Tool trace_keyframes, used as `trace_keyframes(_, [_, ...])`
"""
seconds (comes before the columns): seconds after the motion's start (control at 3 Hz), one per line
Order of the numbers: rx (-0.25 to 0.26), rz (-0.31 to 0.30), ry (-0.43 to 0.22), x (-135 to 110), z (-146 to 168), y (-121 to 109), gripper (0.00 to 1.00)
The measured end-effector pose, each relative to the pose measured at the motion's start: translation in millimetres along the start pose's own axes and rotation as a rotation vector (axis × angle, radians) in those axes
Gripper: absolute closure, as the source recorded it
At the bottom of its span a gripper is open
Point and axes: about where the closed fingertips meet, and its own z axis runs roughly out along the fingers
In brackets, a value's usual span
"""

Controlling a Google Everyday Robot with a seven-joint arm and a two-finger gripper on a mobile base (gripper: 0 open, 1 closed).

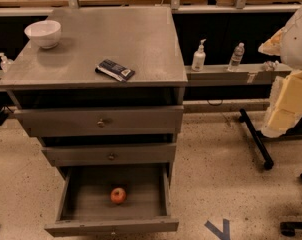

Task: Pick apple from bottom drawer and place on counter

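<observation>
The apple (pixel 118 195) is small and red-orange. It lies on the floor of the open bottom drawer (pixel 71 204), near the middle of the tray. The drawer is pulled out toward me, with its plain front panel at the bottom of the view. The counter (pixel 141 39) is the speckled grey slab on top of the cabinet. My gripper is in the camera view, open, at the right edge. A white rounded shape (pixel 297 34) shows at the right edge; it is my own arm.
A white bowl (pixel 43 33) stands at the counter's back left and a dark wrapped bar (pixel 115 70) lies near its front edge. Two upper drawers (pixel 98 122) are almost closed. Bottles (pixel 198 56) stand on a ledge to the right. The yellowish padded object (pixel 286 104) at the right is my gripper, held in the air; black wheeled legs (pixel 256 141) stand on the floor to the right.
</observation>
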Motion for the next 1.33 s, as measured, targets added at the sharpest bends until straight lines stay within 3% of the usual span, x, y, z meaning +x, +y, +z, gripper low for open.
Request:
trace_keyframes(0.33, [0.000, 0.000, 0.000, 0, 0, 0, 0.00])
trace_keyframes(0.67, [-0.028, -0.041, -0.023, -16, 11, -4, 0.00])
trace_keyframes(1.0, [-0.129, -0.061, -0.111, -36, 64, 7, 0.00])
trace_keyframes(1.33, [-0.301, -0.090, -0.326, -109, 144, 66, 0.00])
